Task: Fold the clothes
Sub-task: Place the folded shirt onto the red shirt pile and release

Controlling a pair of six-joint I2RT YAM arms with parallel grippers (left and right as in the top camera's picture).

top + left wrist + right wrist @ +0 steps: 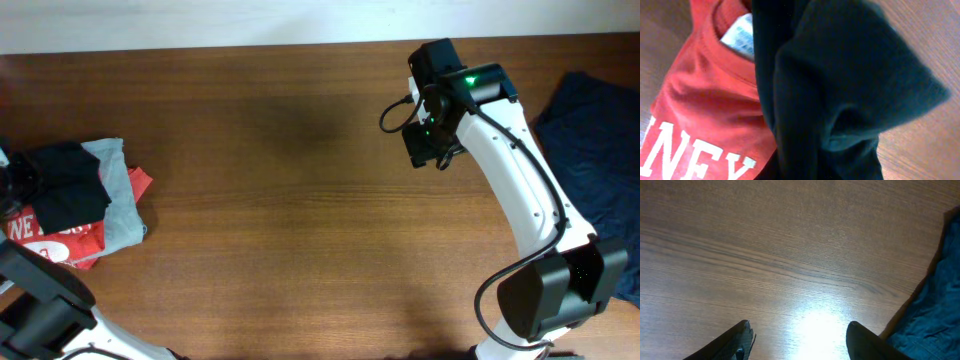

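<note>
Black fabric [840,90] filled the left wrist view, lying over a red shirt [705,110] with white lettering; whether the left gripper gripped it could not be told. The right gripper [800,327] hung fingers apart above the wooden table [765,240], with a navy garment [935,310] just to its right.

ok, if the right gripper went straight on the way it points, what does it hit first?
Bare table wood. The right gripper is open, pointing down at the table with nothing between its fingers. The dark blue garment lies off to one side, outside that line. Height above the wood is unclear.
</note>
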